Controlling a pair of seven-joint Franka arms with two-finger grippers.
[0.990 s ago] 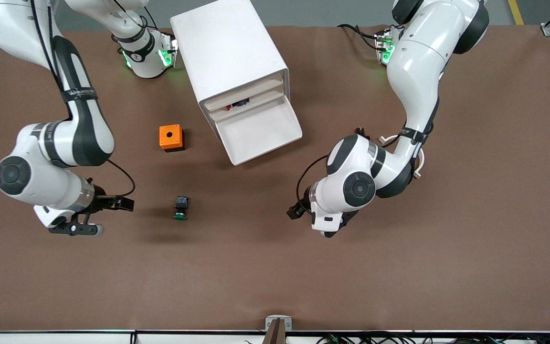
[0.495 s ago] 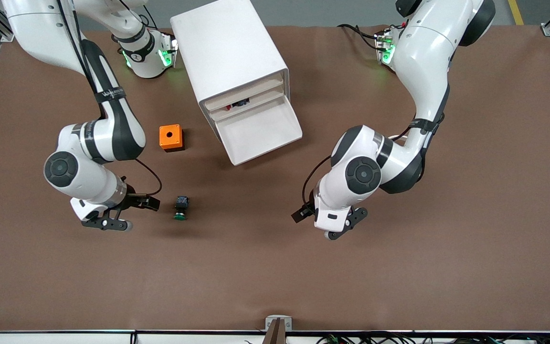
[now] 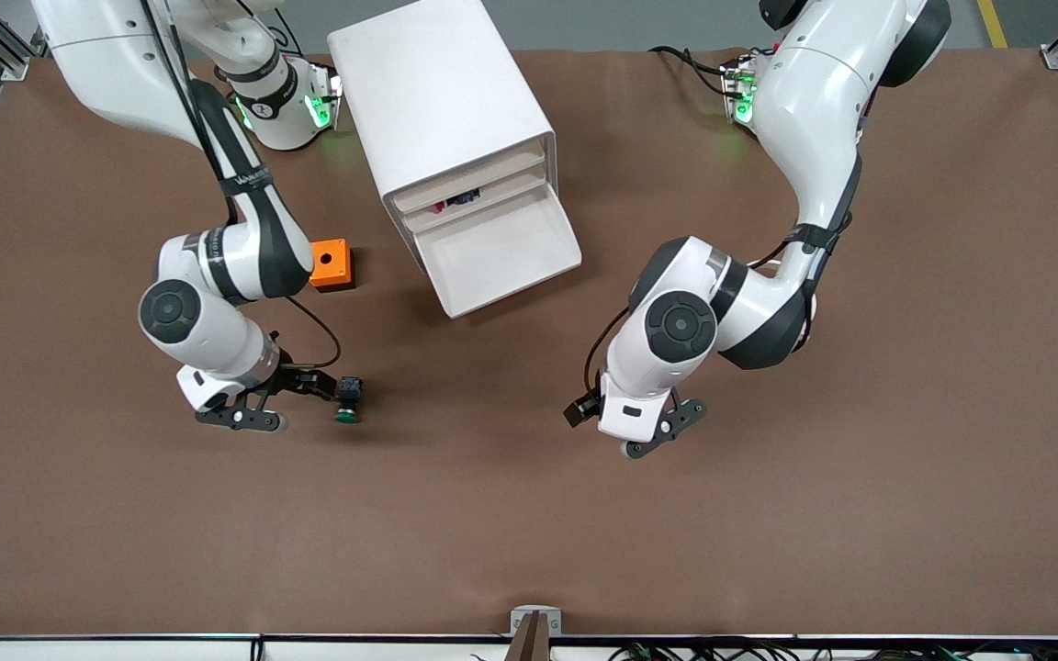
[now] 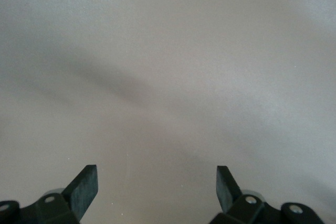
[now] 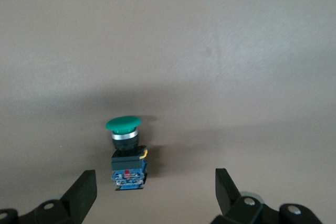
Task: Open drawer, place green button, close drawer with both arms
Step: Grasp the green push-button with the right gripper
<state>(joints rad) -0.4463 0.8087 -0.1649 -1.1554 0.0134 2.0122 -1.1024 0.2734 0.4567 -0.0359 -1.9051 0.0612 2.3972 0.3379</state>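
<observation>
The right gripper hangs low over the table with its jaws spread wide and empty. The button lies on its side just ahead of the jaws, nearer one finger than the other, green cap pointing away from the gripper. Whether a fingertip touches its body is hard to say. The lowest drawer of the cabinet stands pulled out. The left gripper is parked over bare table, jaws wide and empty too.
</observation>
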